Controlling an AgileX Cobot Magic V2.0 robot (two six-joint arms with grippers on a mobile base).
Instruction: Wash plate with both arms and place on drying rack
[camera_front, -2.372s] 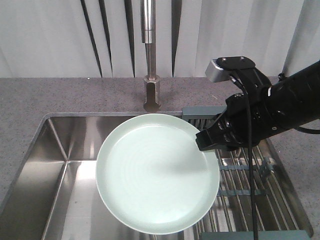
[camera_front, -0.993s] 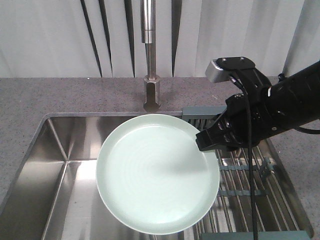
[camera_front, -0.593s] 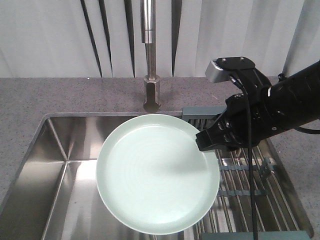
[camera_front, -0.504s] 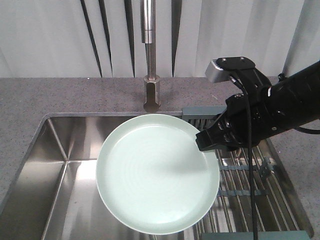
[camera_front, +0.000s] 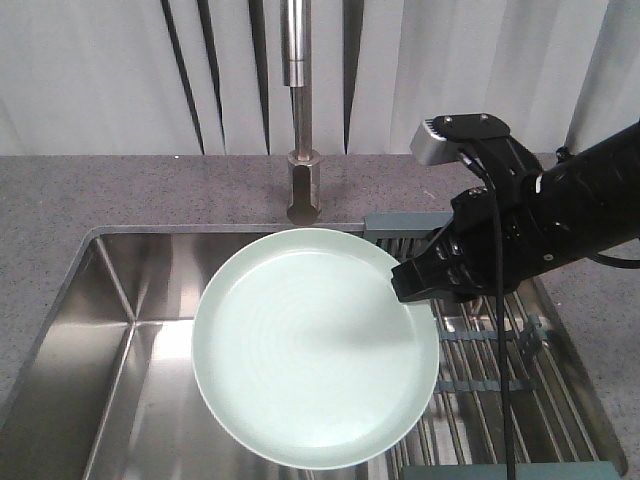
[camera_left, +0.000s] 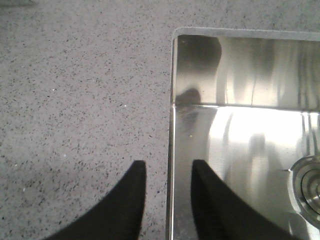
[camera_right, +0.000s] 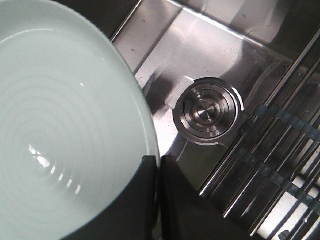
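Over the sink (camera_front: 112, 318) — plate (camera_front: 305, 350) clamped in right gripper (camera_right: 157, 165)

A speckled grey countertop (camera_front: 120, 190) is backed by pale pleated curtains (camera_front: 90, 70). A stainless steel sink (camera_front: 115, 300) is set into it, with a steel tap (camera_front: 300, 120) mounted behind.

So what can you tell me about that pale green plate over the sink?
The plate is round, pale mint green and unmarked, with a low raised rim and faint concentric rings on its face. It looks like matte plastic, with a few small glints. It hangs face up above the sink, its edge beside the drying rack. Only the right gripper touches it, pinching the rim.
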